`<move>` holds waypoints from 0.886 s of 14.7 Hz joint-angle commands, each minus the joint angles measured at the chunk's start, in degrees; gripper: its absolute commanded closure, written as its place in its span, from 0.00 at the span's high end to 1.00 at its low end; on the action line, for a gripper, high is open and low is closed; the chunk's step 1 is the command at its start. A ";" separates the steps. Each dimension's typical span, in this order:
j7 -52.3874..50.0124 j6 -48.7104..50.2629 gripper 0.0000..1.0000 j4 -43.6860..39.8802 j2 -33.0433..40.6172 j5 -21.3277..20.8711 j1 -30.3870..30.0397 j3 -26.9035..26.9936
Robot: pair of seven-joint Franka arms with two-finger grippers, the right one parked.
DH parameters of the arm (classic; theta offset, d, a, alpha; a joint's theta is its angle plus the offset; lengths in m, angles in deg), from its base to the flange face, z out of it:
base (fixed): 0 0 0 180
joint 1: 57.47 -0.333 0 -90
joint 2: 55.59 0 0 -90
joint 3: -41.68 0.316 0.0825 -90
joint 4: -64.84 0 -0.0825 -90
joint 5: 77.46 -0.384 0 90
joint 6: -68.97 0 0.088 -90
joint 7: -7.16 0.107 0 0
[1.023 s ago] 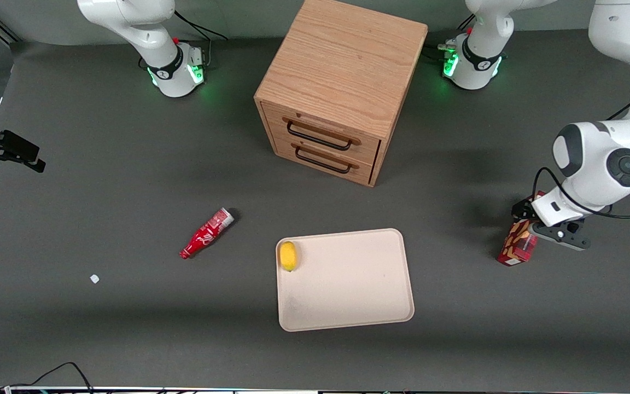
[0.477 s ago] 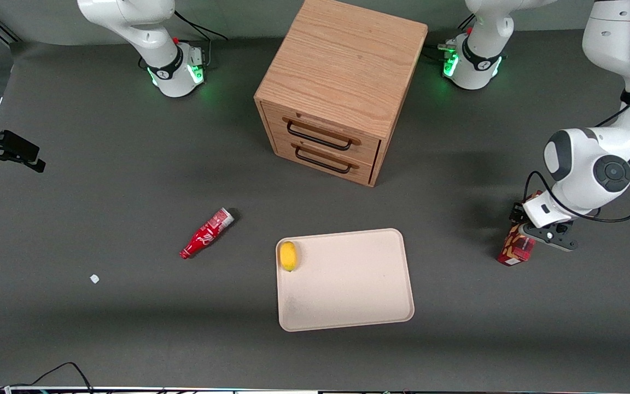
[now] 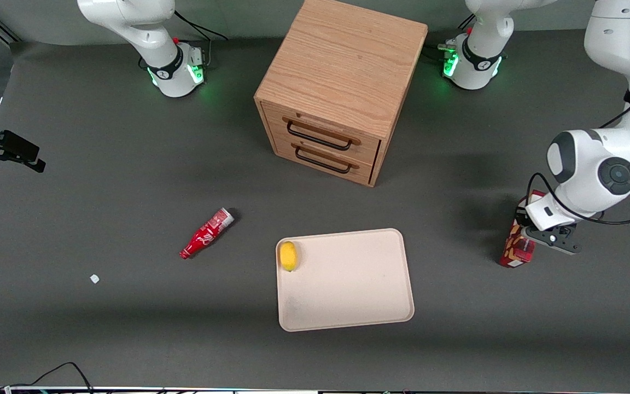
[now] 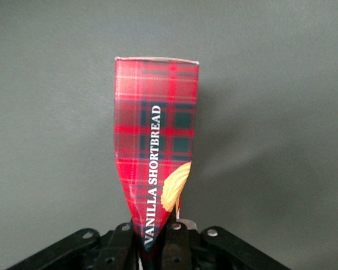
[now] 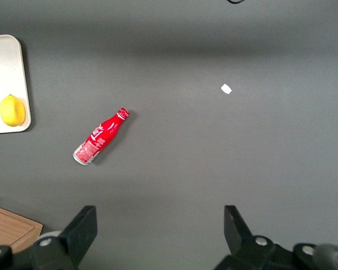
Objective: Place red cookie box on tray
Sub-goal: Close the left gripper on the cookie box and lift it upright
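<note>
Left arm's black two-finger gripper (image 3: 534, 236) sits at right-centre of the front frame, toward the working arm's end of the table, closed down around the middle of the slim rectangular dark-red cardboard cookie box (image 3: 518, 247). In the wrist view the box (image 4: 156, 152) runs away from the gripper (image 4: 158, 239): red tartan with dark green-blue checks, white "VANILLA SHORTBREAD" lettering along its length, one tan cookie picture by the gripped part, a pale edge at the far end. The gripped part looks squeezed narrower than the far end. Fingers (image 4: 177, 243) are pressed tight against the box, with the box's width the only space between them. In the front view the box shows tan cookie pictures on its side and its lower end is at or just off the dark grey table (image 3: 129, 164); contact can't be told. Flat cream-beige rectangular tray with rounded corners (image 3: 348, 290) lies lower centre of the front frame, well apart from the box, with a yellow lemon (image 3: 288, 255) near one corner of it. Small red soda bottle (image 3: 206, 233) lies on its side toward the parked arm's end. Wooden two-drawer cabinet (image 3: 342, 76) stands at top centre.
</note>
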 commanded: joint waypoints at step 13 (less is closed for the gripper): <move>-47.06 40.00 0.00 -46.53 -10.90 2.72 12.33 -9.58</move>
